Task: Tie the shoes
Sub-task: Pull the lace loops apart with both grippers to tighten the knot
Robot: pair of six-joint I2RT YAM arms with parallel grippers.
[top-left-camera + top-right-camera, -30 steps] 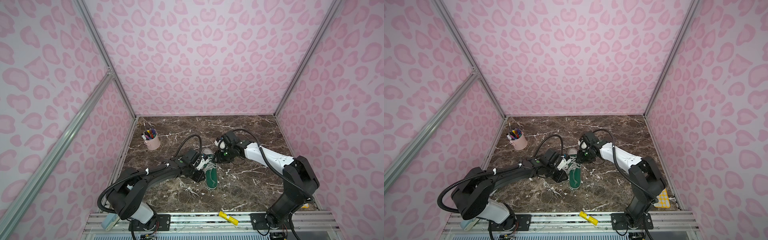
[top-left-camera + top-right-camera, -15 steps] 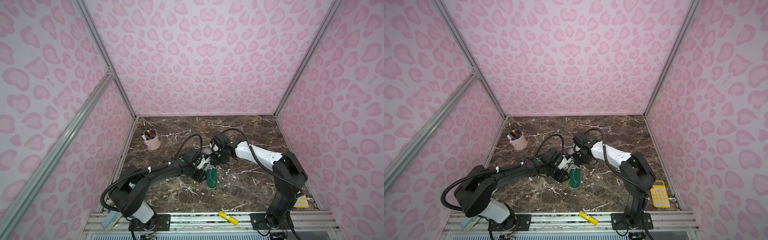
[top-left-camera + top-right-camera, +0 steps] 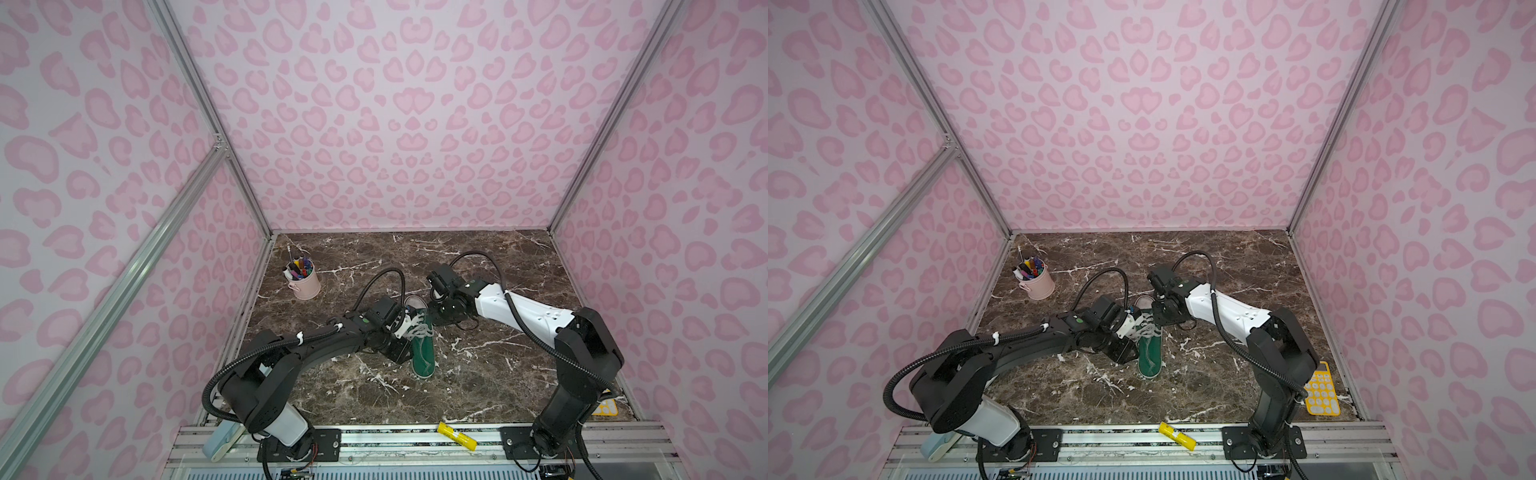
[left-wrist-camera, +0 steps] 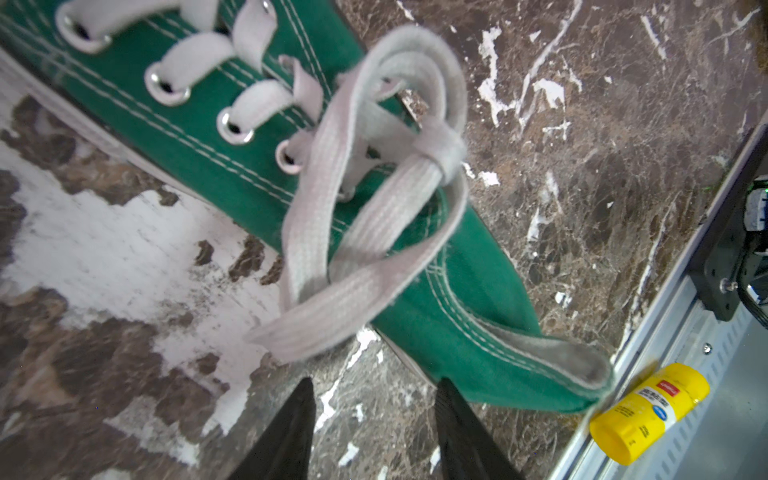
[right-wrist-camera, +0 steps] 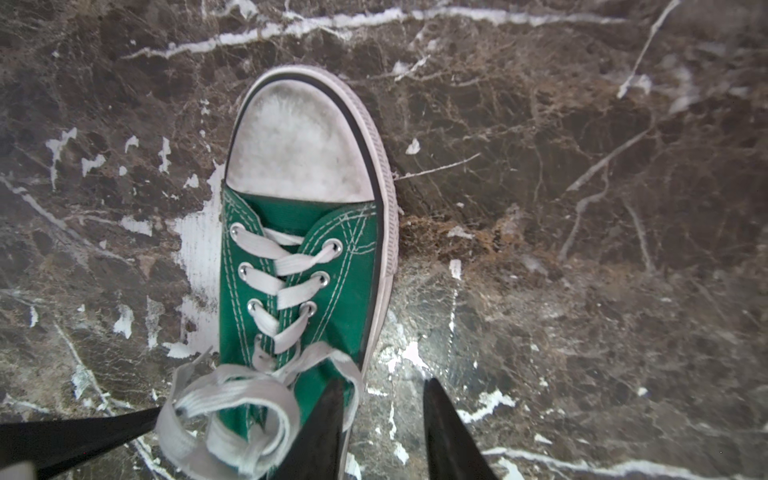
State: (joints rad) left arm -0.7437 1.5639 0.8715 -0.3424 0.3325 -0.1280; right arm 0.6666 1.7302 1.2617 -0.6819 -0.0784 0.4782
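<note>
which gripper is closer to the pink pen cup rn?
Left. The left gripper is by the laces on the side of the green sneaker that faces the pink pen cup. The right gripper is across the sneaker from the cup, toward its toe end.

Yellow tube (image 4: 648,417) label: print seemingly too blurred; nothing legible.

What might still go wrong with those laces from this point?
1. The knot in the laces looks slack; neither the left gripper nor the right gripper holds a strand, so it may slip loose.
2. One right finger overlaps a lace loop; pulling away might snag it.
3. The sneaker lies unheld and could slide.
</note>
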